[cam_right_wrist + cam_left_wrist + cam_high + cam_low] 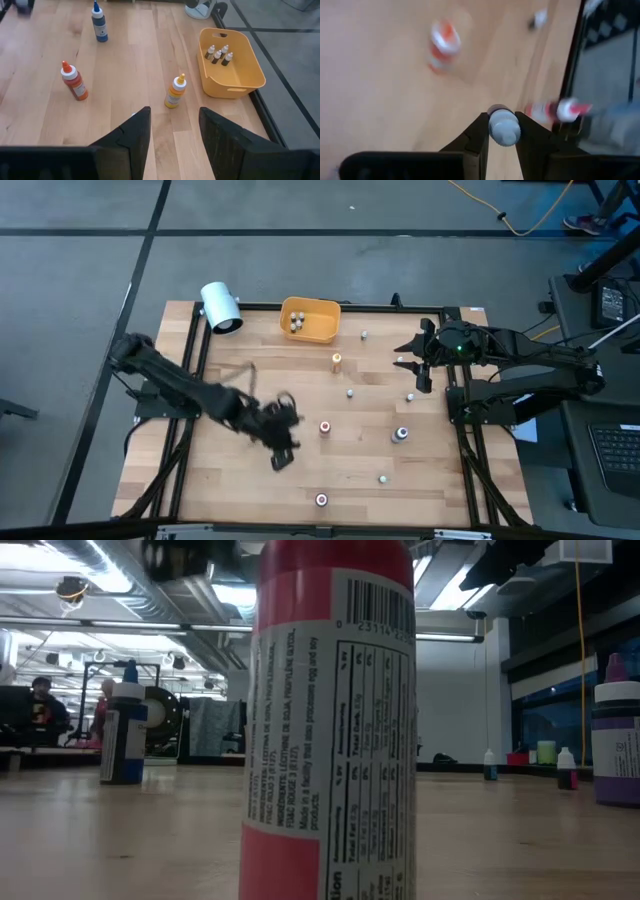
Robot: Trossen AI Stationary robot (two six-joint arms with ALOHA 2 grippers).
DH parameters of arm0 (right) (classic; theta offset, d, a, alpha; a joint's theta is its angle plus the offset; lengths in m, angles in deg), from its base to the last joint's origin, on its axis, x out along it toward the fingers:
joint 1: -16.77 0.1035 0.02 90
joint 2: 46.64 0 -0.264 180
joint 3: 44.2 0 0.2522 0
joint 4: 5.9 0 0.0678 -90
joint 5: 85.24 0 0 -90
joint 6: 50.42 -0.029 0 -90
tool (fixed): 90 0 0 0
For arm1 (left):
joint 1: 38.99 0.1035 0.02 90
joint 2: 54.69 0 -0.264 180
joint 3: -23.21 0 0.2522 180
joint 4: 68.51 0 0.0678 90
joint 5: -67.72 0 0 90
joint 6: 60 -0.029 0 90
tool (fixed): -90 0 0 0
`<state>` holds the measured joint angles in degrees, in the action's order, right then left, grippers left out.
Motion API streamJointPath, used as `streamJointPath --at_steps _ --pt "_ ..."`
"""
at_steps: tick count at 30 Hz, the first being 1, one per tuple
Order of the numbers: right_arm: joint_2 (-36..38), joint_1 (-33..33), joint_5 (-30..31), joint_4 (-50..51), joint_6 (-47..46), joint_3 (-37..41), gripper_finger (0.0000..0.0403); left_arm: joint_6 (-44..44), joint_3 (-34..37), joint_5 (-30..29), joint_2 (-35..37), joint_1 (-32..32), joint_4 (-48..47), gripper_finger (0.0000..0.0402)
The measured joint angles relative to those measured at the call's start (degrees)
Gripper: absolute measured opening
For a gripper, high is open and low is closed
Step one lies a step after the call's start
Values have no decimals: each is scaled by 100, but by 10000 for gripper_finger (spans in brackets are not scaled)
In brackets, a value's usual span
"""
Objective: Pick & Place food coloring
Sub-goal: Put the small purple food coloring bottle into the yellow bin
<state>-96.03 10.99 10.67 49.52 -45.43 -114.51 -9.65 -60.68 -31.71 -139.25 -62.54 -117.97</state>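
Left gripper (281,448), lower middle of the overhead frame, has its fingers pinched on a small bottle (503,125) — the wrist view shows the pale cap squeezed between both dark pads, a grip high on the body that looks meant for carrying it off. The yellow-orange bin (324,310) sits top centre with several bottles already lying inside (218,53), so that's likely the destination. Right gripper (422,365) waits at the right edge, fingers spread with nothing between them, looking down on a yellow bottle (175,93), an orange one (74,82) and a blue one (99,26). More bottles stand scattered across the pale wooden tabletop (240,480), so plenty remains. A white cylinder (220,307) lies at upper left. Beyond: grey floor, an orange cable, a workshop with strip lights.
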Motion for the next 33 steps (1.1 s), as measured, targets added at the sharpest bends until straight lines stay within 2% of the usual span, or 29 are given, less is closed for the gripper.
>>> streamJointPath --at_steps 7,13,23,28,33 --pt "0 1 0 -2 0 0 169 -246 -774 -394 928 767 -1696 68" --pt "0 2 0 -3 0 0 169 -940 -1086 -146 1156 1688 -2488 68" --pt "0 1 0 -3 1 0 169 -3680 -1590 1136 950 3979 -2600 68" --pt "0 0 0 -2 0 0 169 -5092 -2240 1433 501 5084 -3199 68" --pt "0 2 0 -1 2 0 169 -6472 -3022 1304 -172 5798 -3803 68"
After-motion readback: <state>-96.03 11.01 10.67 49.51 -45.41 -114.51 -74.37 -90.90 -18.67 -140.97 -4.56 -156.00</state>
